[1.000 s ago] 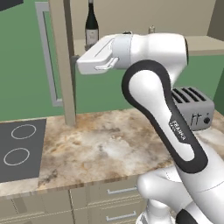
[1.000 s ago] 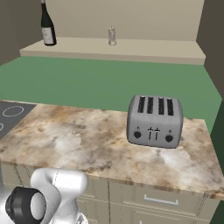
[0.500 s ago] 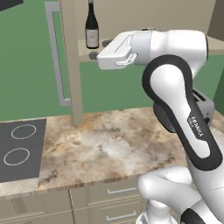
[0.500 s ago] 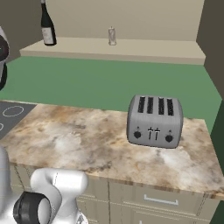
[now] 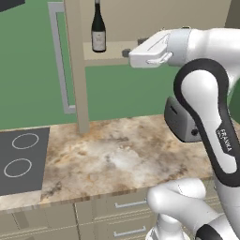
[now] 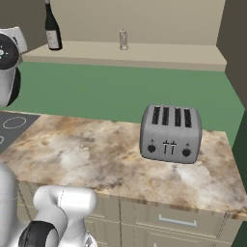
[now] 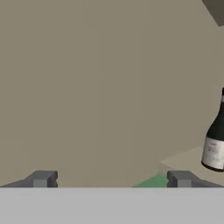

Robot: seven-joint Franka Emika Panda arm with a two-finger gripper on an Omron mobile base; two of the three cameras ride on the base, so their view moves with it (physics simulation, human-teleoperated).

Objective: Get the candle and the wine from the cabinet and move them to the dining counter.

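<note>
In the left base view, the wine (image 5: 98,29) stands upright on the open shelf of the cabinet (image 5: 75,65), its long axis vertical. The gripper (image 5: 125,53) is raised to shelf height and points toward the bottle from the right; a gap remains between them, so nothing is held.

In the right base view, the bottle sits at the left end of the shelf, and the candle (image 6: 123,40) stands well apart from it further right on the same shelf, above the toaster (image 6: 170,133) on the worktop. The bottle looks the nearer target for the hand.

In the hand view, the fingertips (image 7: 42,179) are spread wide and empty. The bottle lies off to the right edge, not between them, so the hand would likely need to swing right before closing.
</note>
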